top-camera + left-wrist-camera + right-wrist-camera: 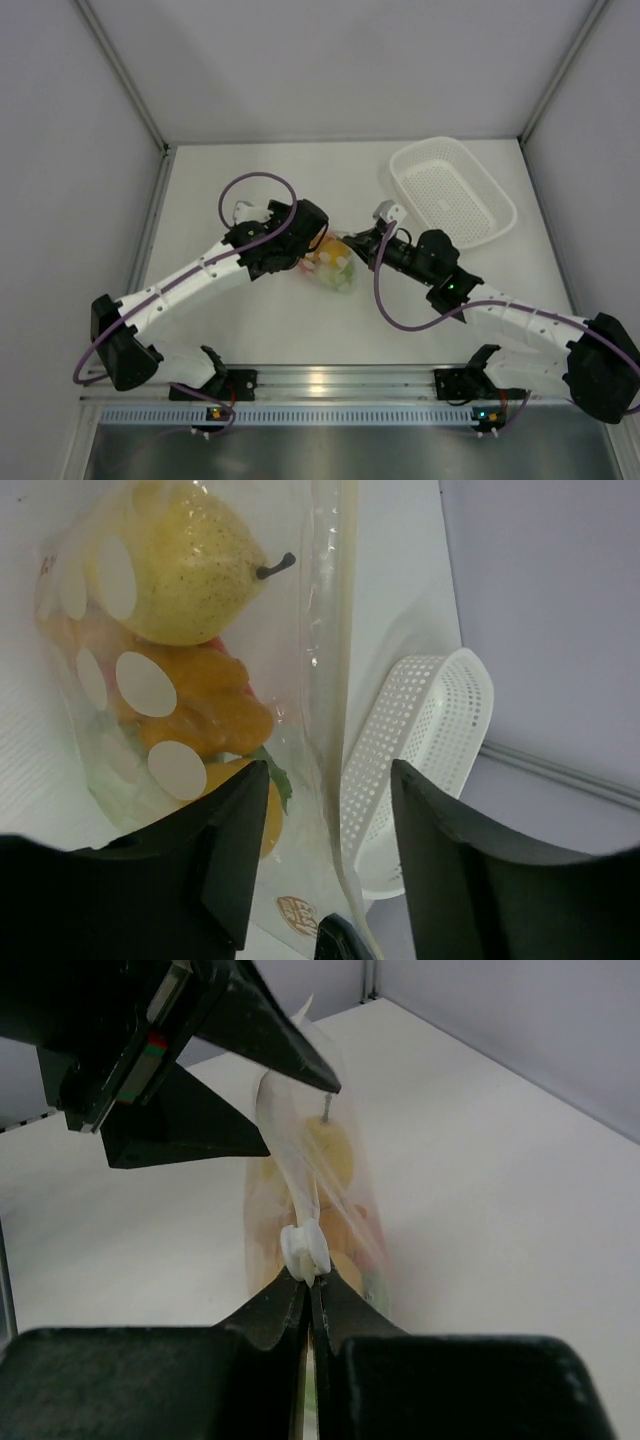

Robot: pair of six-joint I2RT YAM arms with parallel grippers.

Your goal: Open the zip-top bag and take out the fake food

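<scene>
One gripper (pixel 308 1288) (right) on zip-top bag (pixel 322 1185)

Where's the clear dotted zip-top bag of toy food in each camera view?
Top external: clear dotted zip-top bag mid-picture, between left claw and right claw.
Left wrist: bag fills the left half.
Right wrist: bag at centre, upright, pinched by right claw.
Shared landmark: black left claw, at the bag in all three.
</scene>
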